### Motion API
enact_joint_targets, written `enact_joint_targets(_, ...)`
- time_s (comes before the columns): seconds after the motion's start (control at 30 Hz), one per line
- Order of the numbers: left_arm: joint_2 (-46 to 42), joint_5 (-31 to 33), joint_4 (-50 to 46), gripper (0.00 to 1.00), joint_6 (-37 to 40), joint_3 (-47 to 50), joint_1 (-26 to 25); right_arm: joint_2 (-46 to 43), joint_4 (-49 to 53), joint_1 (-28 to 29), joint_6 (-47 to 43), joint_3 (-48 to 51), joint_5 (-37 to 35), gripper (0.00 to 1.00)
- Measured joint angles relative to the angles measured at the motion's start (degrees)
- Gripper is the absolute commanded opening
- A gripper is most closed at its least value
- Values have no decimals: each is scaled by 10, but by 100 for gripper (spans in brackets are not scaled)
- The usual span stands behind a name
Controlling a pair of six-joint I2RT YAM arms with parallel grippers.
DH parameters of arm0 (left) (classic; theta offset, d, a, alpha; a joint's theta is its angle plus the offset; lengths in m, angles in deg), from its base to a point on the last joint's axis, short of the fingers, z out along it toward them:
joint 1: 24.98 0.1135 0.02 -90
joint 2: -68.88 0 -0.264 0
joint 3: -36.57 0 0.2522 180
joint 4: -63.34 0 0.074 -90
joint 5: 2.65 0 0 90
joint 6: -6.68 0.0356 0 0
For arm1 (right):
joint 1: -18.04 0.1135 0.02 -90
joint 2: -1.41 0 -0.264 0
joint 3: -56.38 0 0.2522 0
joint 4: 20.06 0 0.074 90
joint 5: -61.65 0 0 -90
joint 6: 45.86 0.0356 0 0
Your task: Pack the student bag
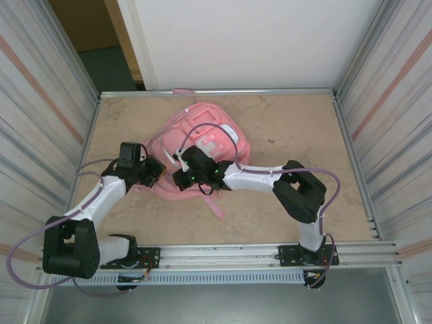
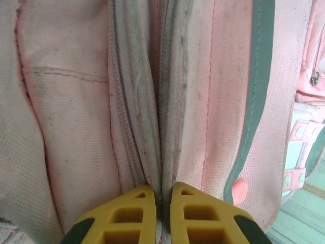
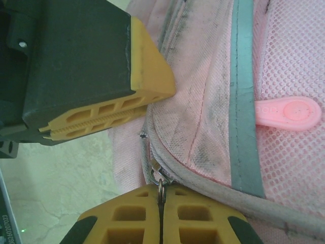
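A: Overhead, the student bag [image 1: 202, 115] is lying mid-table.
B: Left wrist: the left gripper [image 2: 162, 203] is clamping the zipper track [image 2: 133, 127].
A: Right wrist: the right gripper [image 3: 161, 208] is pinching the zipper pull [image 3: 159, 182]; best pulling along the track, left bracing.

White-shelled arm links [image 1: 101, 196] with black joint housings [image 1: 297, 192]; lilac cables [image 1: 27, 270] loop at lower left. Left gripper [image 2: 162, 192] and right gripper [image 3: 161, 195] carry yellow, hollow-celled finger pads [image 2: 127, 218].

Robot test cell, striped walls [image 1: 40, 101], aluminium rail [image 1: 236, 253], beige tabletop [image 1: 290, 135]
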Motion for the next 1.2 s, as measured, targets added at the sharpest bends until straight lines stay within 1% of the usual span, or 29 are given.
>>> enact_joint_targets(0.2,-14,11,0,0,8,7,-3,-10,-30,-3,-4,32,0,0)
enact_joint_targets(0.4,-22,8,-3,0,19,15,6,-55,-45,-24,-18,93,-5,1)
enact_joint_targets(0.5,-22,-8,-3,0,27,15,7,-78,-54,-38,-27,121,-13,3)
enact_joint_targets(0.57,-22,-21,-2,0,30,15,7,-89,-57,-42,-31,131,-15,6)
enact_joint_targets(0.6,-22,-30,-2,0,30,15,7,-94,-60,-44,-32,139,-15,10)
enact_joint_targets(0.67,-21,-47,2,0,34,15,6,-105,-65,-51,-34,153,-15,15)
enact_joint_targets(0.7,-20,-50,4,7,39,15,5,-110,-64,-56,-35,158,-15,22)
enact_joint_targets(0.77,-18,-51,6,15,47,15,8,-125,-63,-71,-41,172,-23,35)
enact_joint_targets(0.8,-18,-50,6,27,55,15,10,-138,-61,-80,-43,184,-35,42)
enact_joint_targets(0.83,-18,-48,5,43,63,15,12,-152,-61,-89,-47,198,-45,46)
enact_joint_targets(0.87,-18,-45,0,54,76,12,14,-169,-61,-99,-49,216,-56,63)
enact_joint_targets(0.9,-18,-39,-8,57,87,8,15,-187,-63,-107,-49,232,-65,85)
enact_joint_targets(0.93,-19,-28,-17,62,101,-1,15,-207,-64,-116,-52,251,-75,99)
enact_joint_targets(0.97,-22,-13,-24,97,117,-9,13,-229,-66,-124,-58,270,-84,99)
enact_joint_targets(1.03,-39,37,-35,99,162,-26,3,-277,-65,-141,-69,303,-104,99)
enact_joint_targets(1.1,-72,107,-29,99,231,-30,-23,-327,-66,-167,-82,329,-131,99)
enact_joint_targets(1.13,-94,154,-10,99,281,-23,-46,-357,-70,-186,-91,343,-152,99)
enact_joint_targets(1.17,-116,203,33,99,344,-3,-74,-382,-80,-204,-100,357,-173,99)
enact_joint_targets(1.2,-131,236,89,99,408,26,-93,-407,-90,-224,-111,373,-196,99)
